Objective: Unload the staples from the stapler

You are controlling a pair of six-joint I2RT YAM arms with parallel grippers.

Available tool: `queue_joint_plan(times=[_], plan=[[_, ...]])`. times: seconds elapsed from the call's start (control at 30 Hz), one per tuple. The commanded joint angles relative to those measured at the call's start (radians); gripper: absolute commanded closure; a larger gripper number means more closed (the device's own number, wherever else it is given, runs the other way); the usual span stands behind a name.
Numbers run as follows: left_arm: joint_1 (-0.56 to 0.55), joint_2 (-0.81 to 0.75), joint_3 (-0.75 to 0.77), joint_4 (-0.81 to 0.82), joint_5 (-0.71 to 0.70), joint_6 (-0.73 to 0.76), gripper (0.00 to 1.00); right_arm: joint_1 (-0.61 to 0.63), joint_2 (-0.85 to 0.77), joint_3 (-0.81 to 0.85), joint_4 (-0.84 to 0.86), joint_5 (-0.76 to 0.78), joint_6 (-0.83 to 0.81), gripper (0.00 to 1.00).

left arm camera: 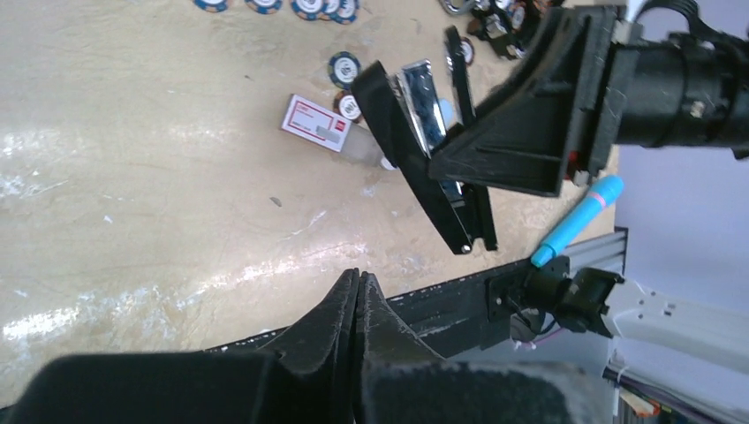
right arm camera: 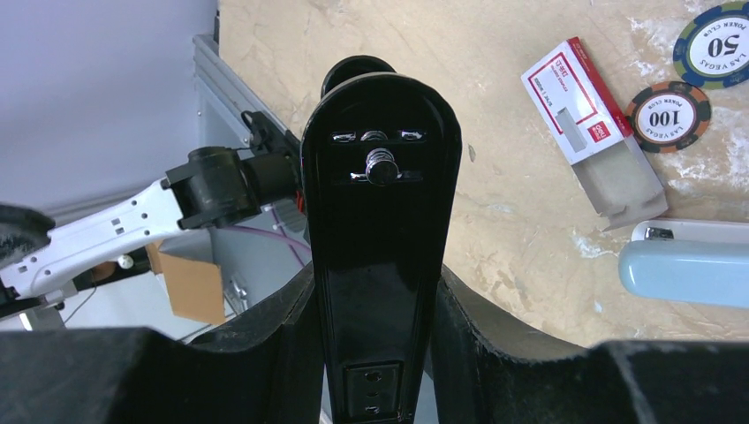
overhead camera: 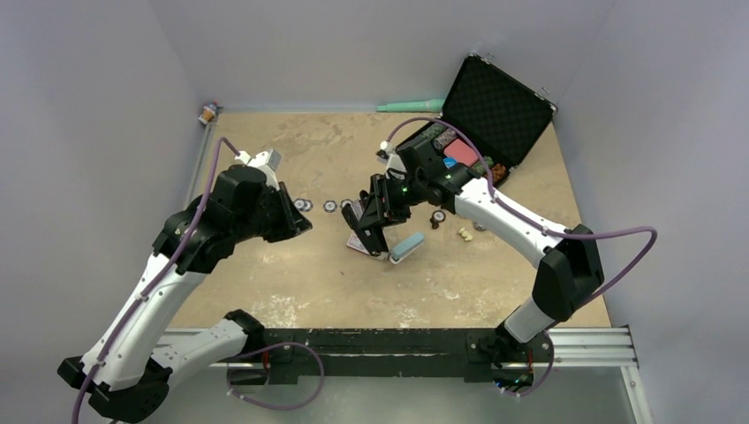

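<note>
The black stapler stands up between my right gripper's fingers, which are shut on its sides and hold it above the table. In the left wrist view the stapler hangs opened, its arms spread and its shiny metal channel showing. I cannot make out the staples in any view. My left gripper is shut, pads pressed together with nothing visible between them. It sits a short way left of the stapler, as the top view shows for the left gripper and the right gripper.
A pale blue block and a red-and-white card box lie under the right gripper. Several poker chips are scattered nearby. An open black case stands at the back right, and a blue marker lies near the rail.
</note>
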Motion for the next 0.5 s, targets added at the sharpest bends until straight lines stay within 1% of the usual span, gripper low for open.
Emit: queue_joint_plan(times=[0.0, 0.07, 0.13, 0.23, 0.3, 0.37, 0.47], plan=[[0.005, 0.036, 0.057, -0.041, -0.12, -0.097, 1.0, 0.006, -0.011, 0.043, 0.003, -0.064, -0.034, 1.0], [0.004, 0.044, 0.038, -0.022, -0.121, -0.146, 1.0, 0.01, -0.01, 0.035, 0.013, -0.087, -0.032, 1.0], [0.005, 0.051, -0.002, 0.033, -0.109, -0.186, 1.0, 0.018, -0.01, 0.028, 0.027, -0.098, -0.037, 1.0], [0.004, 0.07, -0.013, 0.057, -0.106, -0.228, 1.0, 0.037, 0.0, 0.023, 0.04, -0.107, -0.036, 1.0], [0.006, 0.09, -0.011, 0.071, -0.104, -0.23, 1.0, 0.056, 0.017, 0.028, 0.05, -0.116, -0.036, 1.0], [0.008, 0.114, -0.01, 0.097, -0.097, -0.2, 1.0, 0.073, 0.036, 0.053, 0.051, -0.105, -0.046, 1.0], [0.025, 0.167, 0.008, 0.105, -0.082, -0.164, 1.0, 0.086, 0.06, 0.102, 0.011, -0.073, -0.046, 1.0]])
